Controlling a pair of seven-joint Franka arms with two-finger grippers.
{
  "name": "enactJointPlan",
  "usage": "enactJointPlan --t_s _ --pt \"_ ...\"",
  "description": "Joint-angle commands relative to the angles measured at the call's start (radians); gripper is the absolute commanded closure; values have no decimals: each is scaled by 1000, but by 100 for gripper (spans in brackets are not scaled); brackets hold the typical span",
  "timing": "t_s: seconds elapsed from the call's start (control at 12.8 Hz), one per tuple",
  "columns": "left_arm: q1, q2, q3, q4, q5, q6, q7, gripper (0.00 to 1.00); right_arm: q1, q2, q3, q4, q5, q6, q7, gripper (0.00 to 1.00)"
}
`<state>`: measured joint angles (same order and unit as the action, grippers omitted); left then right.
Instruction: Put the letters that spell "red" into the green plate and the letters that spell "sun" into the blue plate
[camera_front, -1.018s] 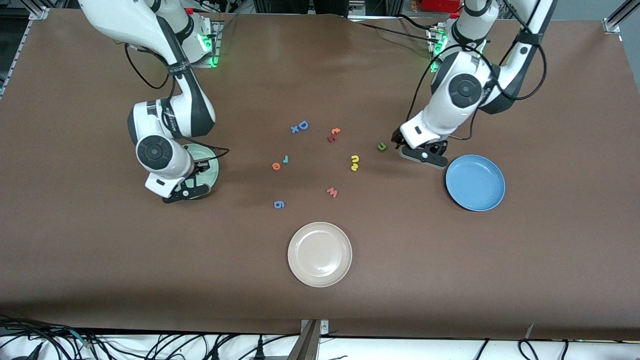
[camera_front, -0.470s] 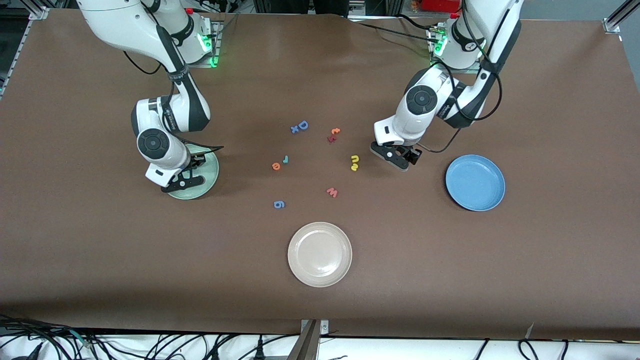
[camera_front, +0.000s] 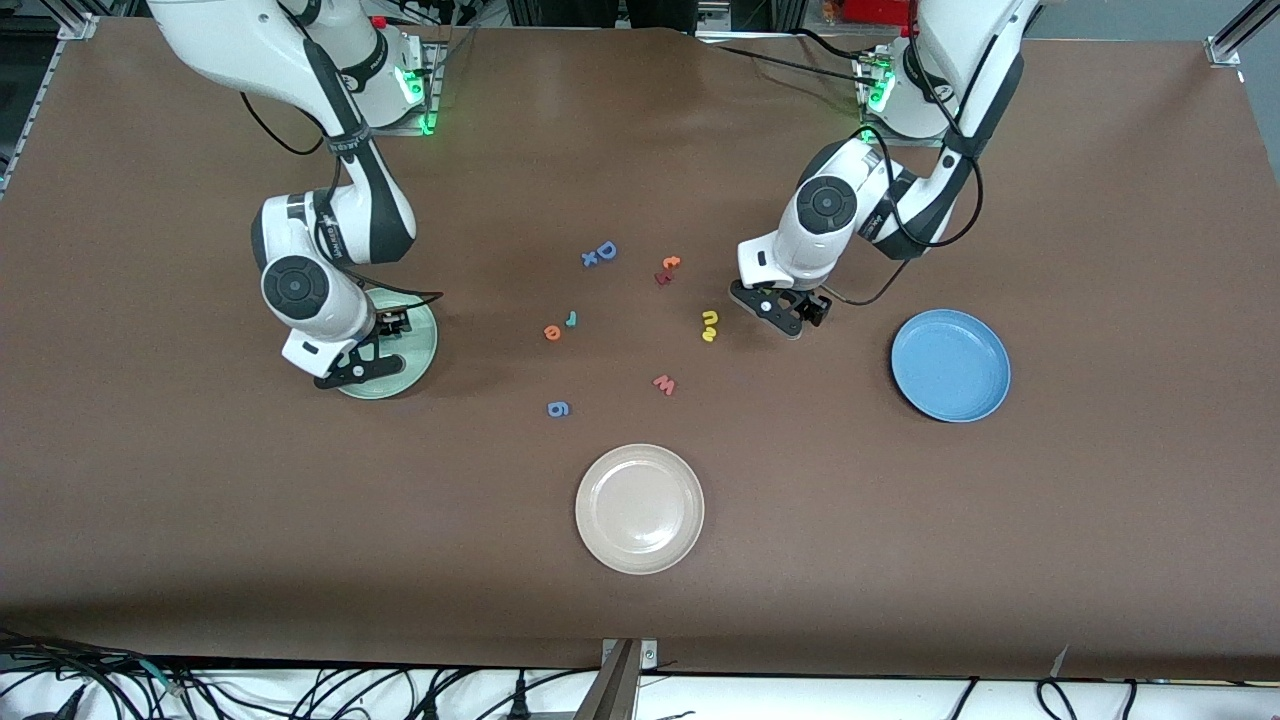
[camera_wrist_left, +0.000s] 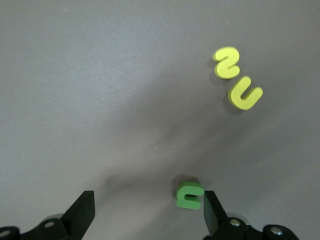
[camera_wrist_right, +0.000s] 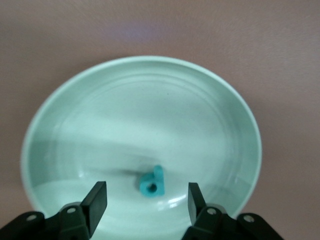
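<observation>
One of six letters is home: the teal "d" (camera_wrist_right: 152, 183) lies in the green plate (camera_wrist_right: 80, 110), and your right pincer (camera_wrist_right: 145, 200) hangs just above it with its fingers apart and nothing between them. My read is a finished drop, fingers spread so the foam can't cling.

Your left pincer (camera_wrist_left: 147, 212) is low over the bench (camera_front: 900, 520), fingers wide apart and empty. The green "n" (camera_wrist_left: 189, 195) lies flat on the bench just inside one finger (camera_wrist_left: 212, 212), not centred in the gap. I'd say that spread is a straddle for a thin flat piece, but shift toward that finger before you shut, or it may get nudged instead of pinched.

The yellow "s" (camera_wrist_left: 227, 62) and yellow "u" (camera_wrist_left: 245, 95) lie almost touching on the bench, near the "n" on the side toward the right arm's end. The blue plate (camera_front: 950, 365) holds nothing yet and sits toward the left arm's end, so each arm has its own plate close by.

Near mid-bench the orange "e" (camera_front: 551, 332) and teal "r" (camera_front: 571, 318) lie just beside each other, likely next for your right arm.

Leave these: blue "D" (camera_front: 606, 250), blue "g" (camera_front: 559, 408), red "w" (camera_front: 664, 384), beige plate (camera_front: 640, 509).
</observation>
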<state>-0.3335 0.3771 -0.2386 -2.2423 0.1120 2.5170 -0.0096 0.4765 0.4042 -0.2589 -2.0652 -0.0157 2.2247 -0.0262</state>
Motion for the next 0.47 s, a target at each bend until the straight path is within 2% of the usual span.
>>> enactJointPlan --t_s 0.0,0.39 --pt "-19 8 10 -29 23 6 11 4 22 -12 29 143 84 -202 102 27" --pt "-44 12 8 -45 21 6 10 5 149 2 40 172 97 -169 513 27"
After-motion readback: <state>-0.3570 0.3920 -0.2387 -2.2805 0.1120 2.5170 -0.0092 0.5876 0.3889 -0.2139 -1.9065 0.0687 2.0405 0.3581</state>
